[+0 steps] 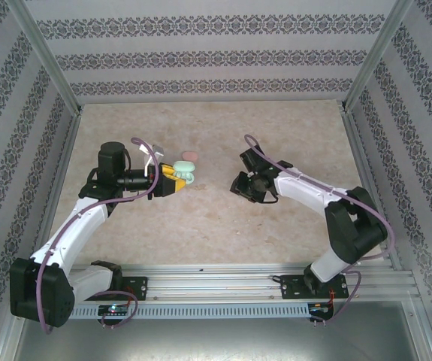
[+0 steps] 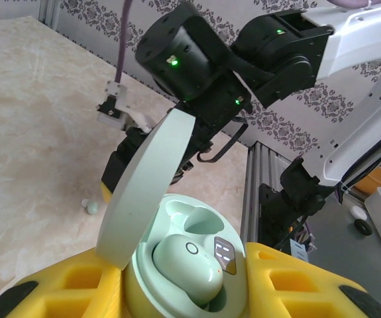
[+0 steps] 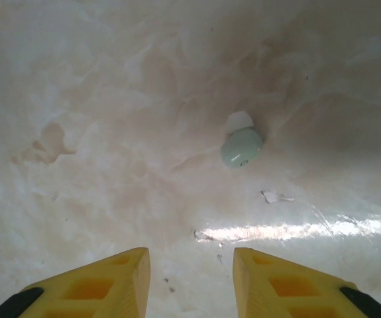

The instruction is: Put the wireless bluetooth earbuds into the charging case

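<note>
My left gripper (image 1: pixel 173 181) (image 2: pixel 177 295) is shut on the pale green charging case (image 1: pixel 186 177) (image 2: pixel 197 265), gripping it between yellow fingers (image 2: pixel 296 285). The case's lid (image 2: pixel 147 189) stands open. One pale green earbud (image 2: pixel 183 265) sits in the near socket, and the far socket (image 2: pixel 200 215) is empty. A second pale green earbud (image 3: pixel 241 146) (image 2: pixel 93 208) lies loose on the table. My right gripper (image 1: pixel 239 185) (image 3: pixel 191 268) hovers over the table just short of it, open, with nothing between its yellow fingers (image 3: pixel 110 281).
A pink oval case (image 1: pixel 188 156) lies on the marble table (image 1: pixel 216 226) just behind the green one. The right arm's wrist (image 2: pixel 190 63) hangs some way to the right of the left gripper. Patterned walls (image 1: pixel 216 56) enclose the table.
</note>
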